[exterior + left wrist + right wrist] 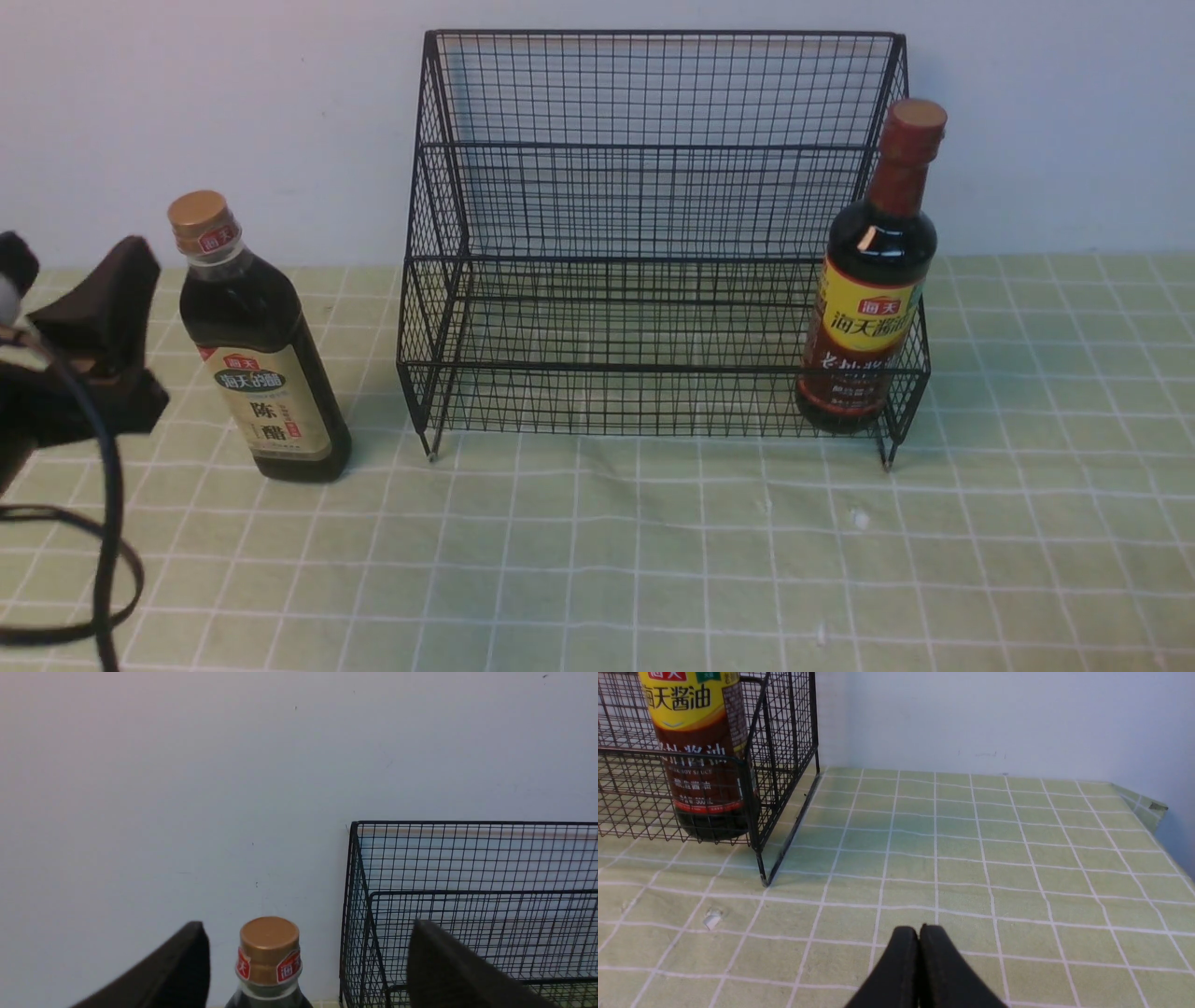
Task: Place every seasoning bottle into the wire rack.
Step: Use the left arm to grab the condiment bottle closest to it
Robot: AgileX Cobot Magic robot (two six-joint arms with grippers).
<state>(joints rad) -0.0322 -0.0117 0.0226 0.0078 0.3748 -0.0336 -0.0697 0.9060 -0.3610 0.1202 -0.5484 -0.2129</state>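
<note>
The gold-capped bottle (pixel 261 364) with a beige label stands upright on the green checked cloth, just left of the wire rack (pixel 653 187). The red-brown-necked bottle (pixel 873 299) with a yellow-and-red label stands upright inside the rack's lower tier at its right end. My left gripper (pixel 75 257) is open at the far left, beside the gold-capped bottle and apart from it. In the left wrist view the gold cap (pixel 269 942) shows between the open gripper's (pixel 308 928) fingers, farther off, with the rack (pixel 467 882) beside it. My right gripper (pixel 919 927) is shut and empty above the cloth, away from the rack (pixel 784 742) and the bottle in it (pixel 698 765).
A black cable (pixel 103 523) loops over the cloth at the front left. A pale wall stands right behind the rack. The table's right edge (pixel 1153 807) shows in the right wrist view. A small white scrap (pixel 712 918) lies on the cloth before the rack.
</note>
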